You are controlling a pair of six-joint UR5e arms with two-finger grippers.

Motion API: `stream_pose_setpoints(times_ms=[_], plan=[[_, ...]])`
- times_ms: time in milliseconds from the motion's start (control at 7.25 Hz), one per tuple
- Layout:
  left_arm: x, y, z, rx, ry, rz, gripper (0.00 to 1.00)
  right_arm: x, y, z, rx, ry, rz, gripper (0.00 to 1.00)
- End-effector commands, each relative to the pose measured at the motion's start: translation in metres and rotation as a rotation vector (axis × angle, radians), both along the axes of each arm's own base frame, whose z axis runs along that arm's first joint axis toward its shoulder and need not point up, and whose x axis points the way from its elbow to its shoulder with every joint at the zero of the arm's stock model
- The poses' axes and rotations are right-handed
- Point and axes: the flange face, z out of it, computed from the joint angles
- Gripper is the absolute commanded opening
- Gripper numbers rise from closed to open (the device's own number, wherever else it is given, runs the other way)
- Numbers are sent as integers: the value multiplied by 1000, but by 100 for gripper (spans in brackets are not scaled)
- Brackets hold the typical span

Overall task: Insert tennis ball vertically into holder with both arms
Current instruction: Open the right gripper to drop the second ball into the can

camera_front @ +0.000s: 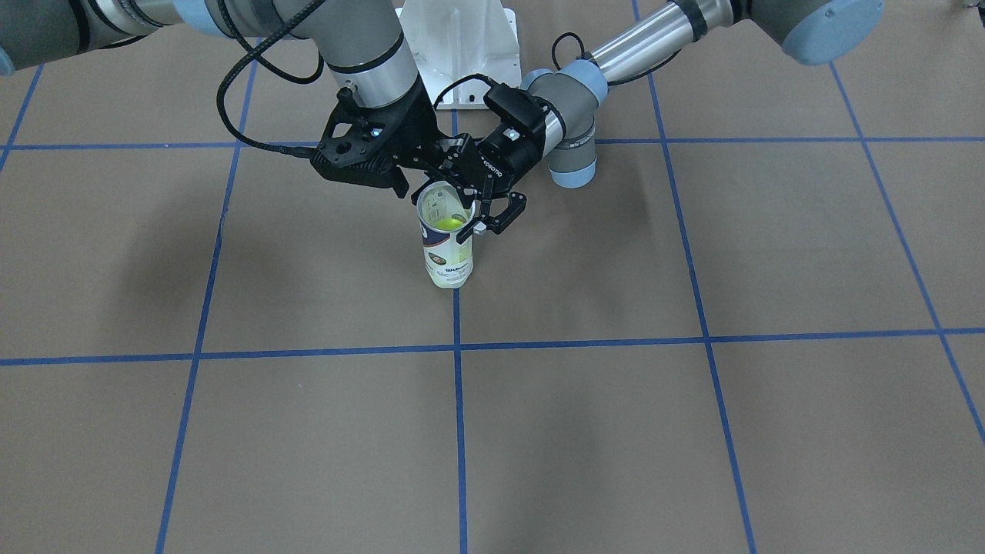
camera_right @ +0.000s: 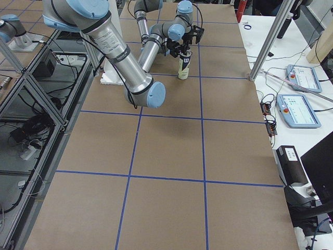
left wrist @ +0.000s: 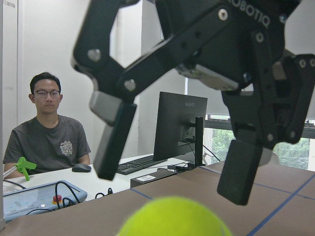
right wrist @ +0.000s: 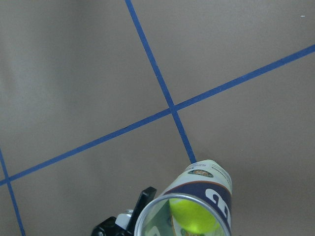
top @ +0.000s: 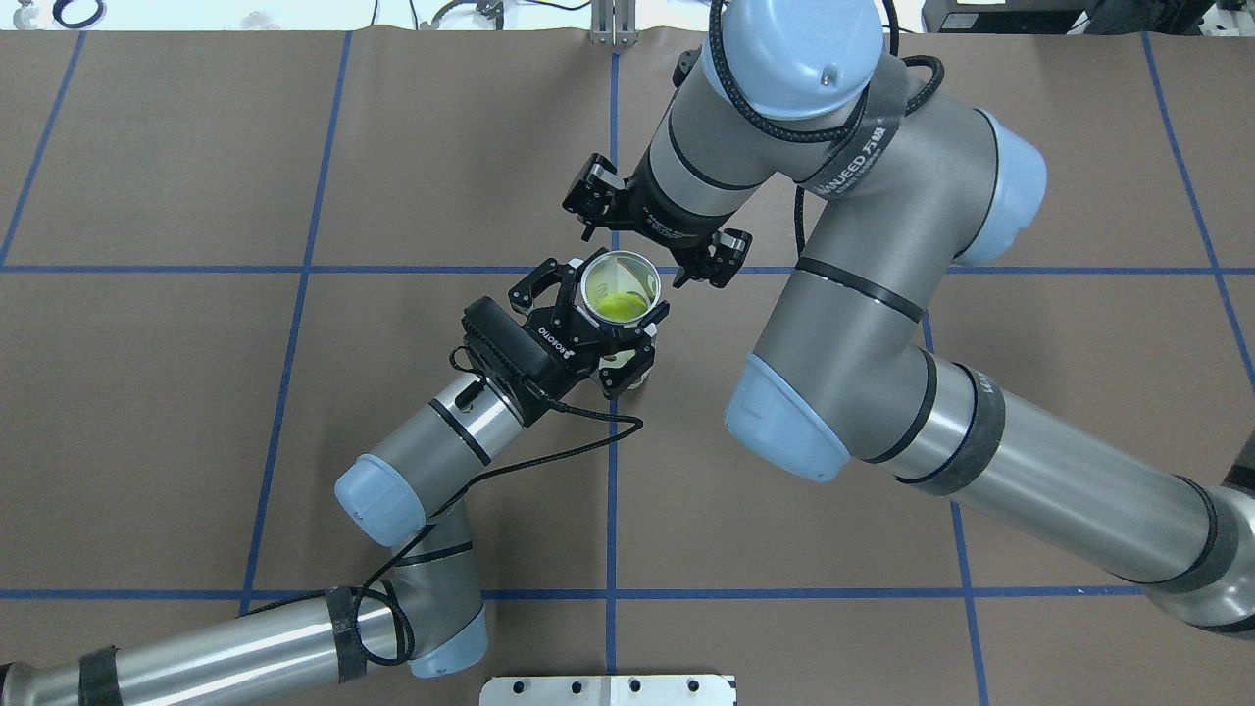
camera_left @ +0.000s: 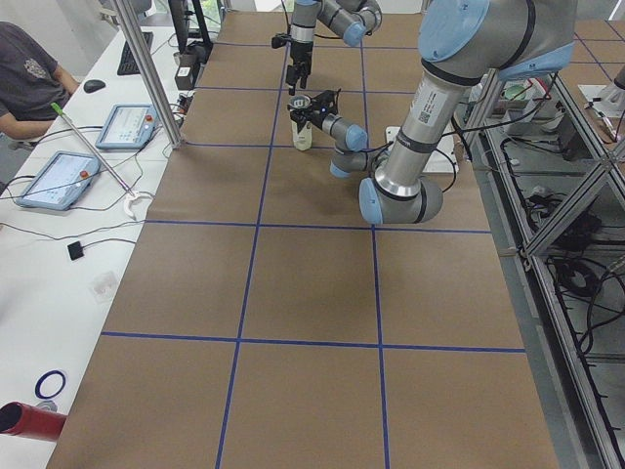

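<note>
The holder (camera_front: 446, 258), a clear can with a white and navy label, stands upright on the brown table near the middle grid line. A yellow-green tennis ball (camera_front: 449, 224) sits inside it just below the silver rim and shows through the open top from overhead (top: 618, 306) and in the right wrist view (right wrist: 192, 216). My left gripper (camera_front: 492, 219) lies level at the can's top with its fingers wide apart on either side of it. In its wrist view, the ball (left wrist: 172, 219) shows below the pads. My right gripper (top: 647, 250) hangs open just above and beyond the can (top: 610, 270).
The white pedestal base (camera_front: 462, 38) stands behind the can at the robot's side. Blue tape lines cross the brown table. An operator (camera_left: 29, 68) sits at a side desk with tablets (camera_left: 127, 125). Both forearms crowd the space around the can.
</note>
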Motion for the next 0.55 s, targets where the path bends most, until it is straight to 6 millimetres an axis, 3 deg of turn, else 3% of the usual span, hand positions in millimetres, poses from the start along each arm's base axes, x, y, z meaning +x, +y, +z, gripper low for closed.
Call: stream_pose_setpoints(times_ms=[0, 276, 414], plan=[[-1, -2, -1, 1, 0, -4, 87, 32, -26, 21, -16, 12, 26, 99], [-5, -4, -4, 3, 9, -9, 87, 73, -49, 61, 27, 54, 3, 99], [-8, -5, -4, 5, 11, -13, 88, 79, -55, 67, 48, 68, -5, 99]])
